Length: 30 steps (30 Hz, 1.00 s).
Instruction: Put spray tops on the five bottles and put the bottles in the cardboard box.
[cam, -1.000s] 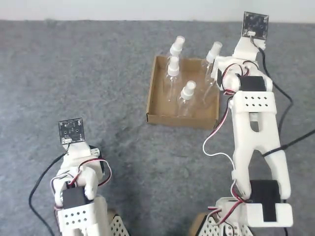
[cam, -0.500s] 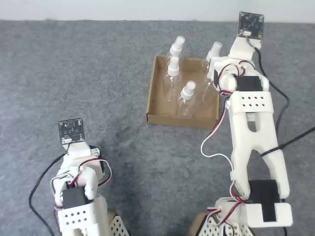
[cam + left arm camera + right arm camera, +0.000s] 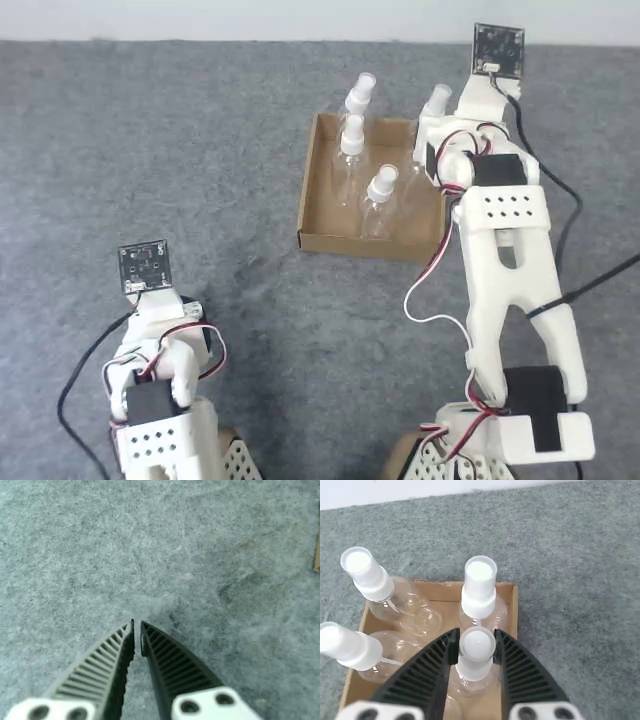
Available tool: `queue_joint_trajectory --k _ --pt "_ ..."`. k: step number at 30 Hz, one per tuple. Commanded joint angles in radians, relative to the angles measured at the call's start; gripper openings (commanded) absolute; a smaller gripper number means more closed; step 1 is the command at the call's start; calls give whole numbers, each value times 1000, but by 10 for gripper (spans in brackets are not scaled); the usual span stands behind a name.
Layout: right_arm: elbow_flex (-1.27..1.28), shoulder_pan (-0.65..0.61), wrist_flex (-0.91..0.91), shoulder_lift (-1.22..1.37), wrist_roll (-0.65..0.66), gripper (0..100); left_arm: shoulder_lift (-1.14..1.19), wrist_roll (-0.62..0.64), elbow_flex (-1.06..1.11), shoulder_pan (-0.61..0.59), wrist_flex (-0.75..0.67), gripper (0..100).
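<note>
The right gripper (image 3: 476, 631) is clamped on the white spray top of the gripped bottle (image 3: 476, 655), one black jaw pressed against each side of the cap, low in the middle of the right wrist view. The clear body of this bottle hangs between the jaws over the brown floor of the cardboard box (image 3: 513, 605), close to its right-hand wall. Just above it in that frame stands a neighbour bottle (image 3: 480, 587), capped, in the box's far corner. Two more capped bottles (image 3: 367, 575) stand further out in the box, at the upper left and at the left edge.

In the high view the right arm (image 3: 500, 200) stretches up the right side of the frame to the box's right edge, and four white tops rise from the box in the upper middle. All five bottles are there, though the arm covers that corner.

The left gripper (image 3: 136, 625) is pinched closed on nothing, its tips almost meeting above bare grey carpet (image 3: 200, 555), well apart from the box.

The step in hand looks like setting a bottle down in the box. Next, the jaws would need to part only slightly and rise straight up, because the neighbour stands close enough to be tipped.
</note>
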Motion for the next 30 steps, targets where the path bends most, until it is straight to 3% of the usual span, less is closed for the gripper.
queue_joint_trajectory --k 1,6,30 --pt "-118 1 58 -22 35 64 -8 9 -4 3 -11 12" --pt "-172 -5 117 -21 127 64 -8 9 -4 3 -11 12" --pt "-106 -41 119 -21 130 64 -8 9 -4 3 -11 12"
